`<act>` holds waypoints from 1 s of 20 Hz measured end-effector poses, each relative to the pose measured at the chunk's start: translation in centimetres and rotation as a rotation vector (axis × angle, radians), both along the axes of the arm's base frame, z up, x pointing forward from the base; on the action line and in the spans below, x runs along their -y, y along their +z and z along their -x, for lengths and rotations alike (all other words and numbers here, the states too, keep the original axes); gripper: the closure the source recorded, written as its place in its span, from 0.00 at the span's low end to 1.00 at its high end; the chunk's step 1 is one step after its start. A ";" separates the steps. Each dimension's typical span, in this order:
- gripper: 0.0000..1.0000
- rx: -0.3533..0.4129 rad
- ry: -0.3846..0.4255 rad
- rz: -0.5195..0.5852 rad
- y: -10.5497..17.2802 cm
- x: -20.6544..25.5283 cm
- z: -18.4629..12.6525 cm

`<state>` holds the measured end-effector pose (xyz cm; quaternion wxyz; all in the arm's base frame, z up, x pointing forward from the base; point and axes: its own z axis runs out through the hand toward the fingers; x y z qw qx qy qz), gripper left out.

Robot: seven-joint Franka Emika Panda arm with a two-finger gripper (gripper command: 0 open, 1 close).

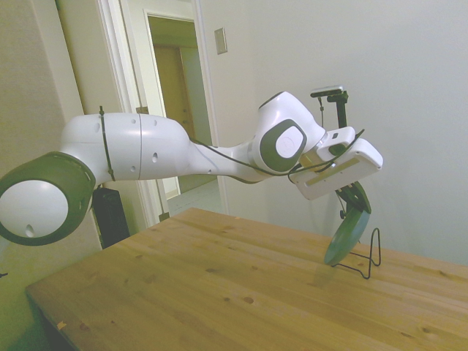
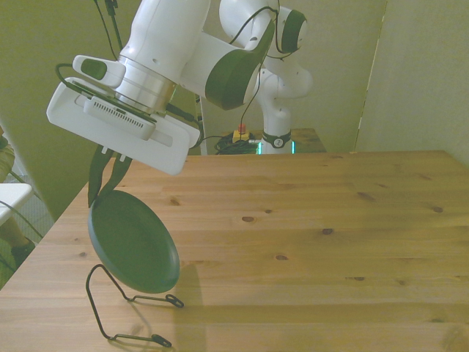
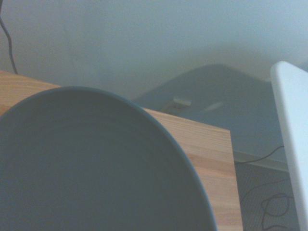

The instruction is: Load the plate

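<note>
The wooden tabletop carries a black wire stand at its near corner on the front view's left. Above the stand hangs the tilted dark-green plate, its lower edge just over the wire. The gripper pinches the plate's upper rim.

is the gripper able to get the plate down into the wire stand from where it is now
Probably yes. The gripper holds the plate by its upper rim, tilted, its lower edge just above the wire stand. Nothing lies between them on the table, so the way down looks free.

Tilted green plate against wire stand
</note>
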<state>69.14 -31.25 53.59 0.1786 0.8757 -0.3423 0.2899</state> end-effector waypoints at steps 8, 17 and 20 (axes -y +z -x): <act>1.00 0.002 0.035 0.116 -0.3 -1.6 -1.6; 1.00 0.005 0.043 0.195 -1.6 -2.3 -2.8; 1.00 0.005 0.046 0.207 -1.8 -2.5 -3.2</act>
